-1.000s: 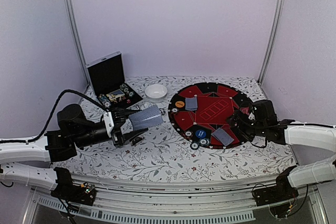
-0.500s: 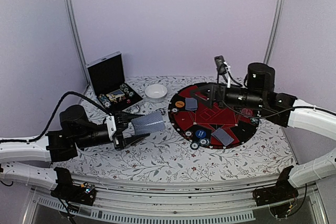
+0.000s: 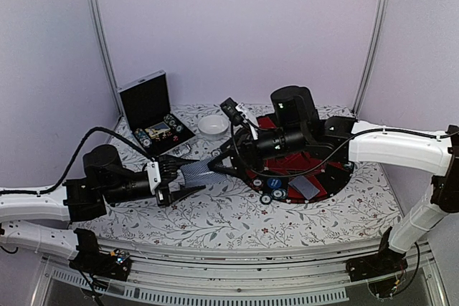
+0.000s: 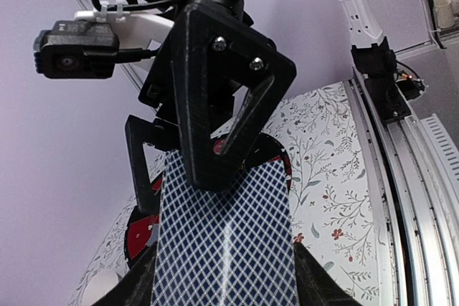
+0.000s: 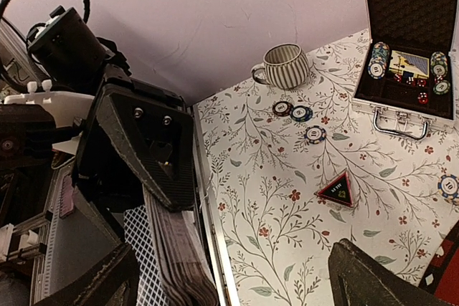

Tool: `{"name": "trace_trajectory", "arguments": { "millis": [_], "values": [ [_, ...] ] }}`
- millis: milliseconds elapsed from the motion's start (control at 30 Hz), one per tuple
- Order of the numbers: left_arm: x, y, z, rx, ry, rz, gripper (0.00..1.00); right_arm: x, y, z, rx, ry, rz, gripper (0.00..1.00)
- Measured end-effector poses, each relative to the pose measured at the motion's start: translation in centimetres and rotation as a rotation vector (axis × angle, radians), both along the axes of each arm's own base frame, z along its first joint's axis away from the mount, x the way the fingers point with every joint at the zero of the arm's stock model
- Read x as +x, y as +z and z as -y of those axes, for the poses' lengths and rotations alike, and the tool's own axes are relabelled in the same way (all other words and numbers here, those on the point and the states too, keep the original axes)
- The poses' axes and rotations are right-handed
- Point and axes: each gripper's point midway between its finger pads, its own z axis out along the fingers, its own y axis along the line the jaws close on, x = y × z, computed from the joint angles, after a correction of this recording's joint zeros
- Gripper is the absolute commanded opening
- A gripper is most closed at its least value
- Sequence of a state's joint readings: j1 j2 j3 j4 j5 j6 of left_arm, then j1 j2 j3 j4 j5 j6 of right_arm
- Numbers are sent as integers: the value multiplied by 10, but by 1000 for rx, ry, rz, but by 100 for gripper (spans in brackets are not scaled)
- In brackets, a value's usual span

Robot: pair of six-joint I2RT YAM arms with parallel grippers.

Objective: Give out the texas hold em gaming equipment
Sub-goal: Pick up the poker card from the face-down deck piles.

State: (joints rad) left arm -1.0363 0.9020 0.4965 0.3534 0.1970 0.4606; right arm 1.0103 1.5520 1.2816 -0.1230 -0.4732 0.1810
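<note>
L gripper (image 3: 174, 178) ctr-left: half shut on card deck (image 3: 195, 170), held in air | R gripper (image 3: 217, 163) ctr: jaws wide at deck's free end, nothing gripped | risk: pinches several cards or tugs deck loose, cards spill | case (image 3: 147, 105) + bowl (image 3: 213, 126) upper left, off the path; round board (image 3: 326, 183) right of ctr

The right tool (image 3: 217, 164) gapes wide, reaching across to the clamped left tool (image 3: 183, 178)

The top view looks down on the whole tabletop (image 3: 229, 213); both wrist views sit close, facing each other, sharing the cards (image 4: 222, 241)
</note>
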Motion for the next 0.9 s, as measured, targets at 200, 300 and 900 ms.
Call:
{"name": "trace_trajectory", "arguments": {
  "millis": [200, 300, 900],
  "values": [
    [0, 0, 0, 1, 5, 1, 52, 9, -10, -8, -57, -24, 16, 80],
    [2, -1, -1, 4, 17, 1, 52, 11, -14, -6, -86, -39, 25, 76],
    [5, -3, -2, 15, 34, -2, 52, 5, -6, 7, -115, -42, 59, 26]
  ]
}}
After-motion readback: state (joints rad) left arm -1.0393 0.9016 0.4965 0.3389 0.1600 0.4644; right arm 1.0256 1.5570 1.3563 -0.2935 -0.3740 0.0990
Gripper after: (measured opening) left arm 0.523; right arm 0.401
